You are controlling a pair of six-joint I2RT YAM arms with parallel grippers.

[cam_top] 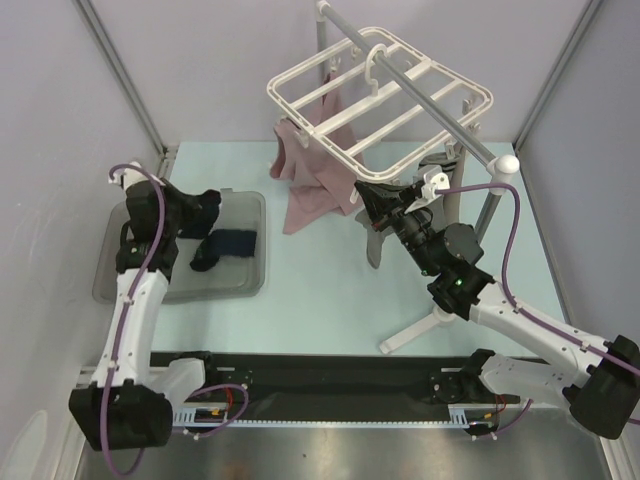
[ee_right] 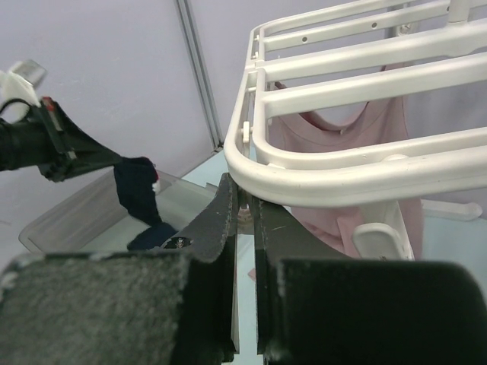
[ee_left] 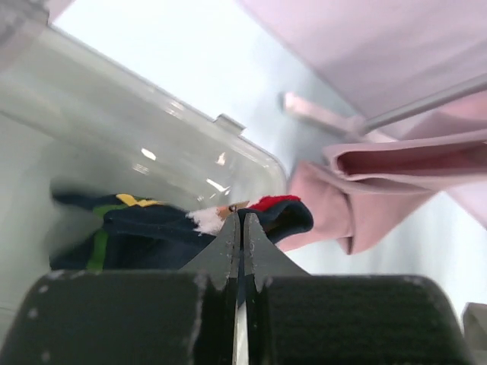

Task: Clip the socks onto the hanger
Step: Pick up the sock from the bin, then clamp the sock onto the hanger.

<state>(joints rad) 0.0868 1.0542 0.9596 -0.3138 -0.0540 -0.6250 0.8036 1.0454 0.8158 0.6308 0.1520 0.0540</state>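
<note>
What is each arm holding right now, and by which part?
Left fingers pinch a navy sock at its red-and-white patch. Right fingers are shut beneath the hanger; hold unclear.

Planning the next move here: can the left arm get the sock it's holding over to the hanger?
Probably yes. The left gripper holds the dark sock over the bin, and nothing stands between it and the hanger, though the right gripper sits under its near corner.

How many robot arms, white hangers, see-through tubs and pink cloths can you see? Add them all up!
Robot arms: 2, the left arm and the right arm
White hanger: 1
See-through tub: 1
Pink cloth: 1
Total: 5
</note>
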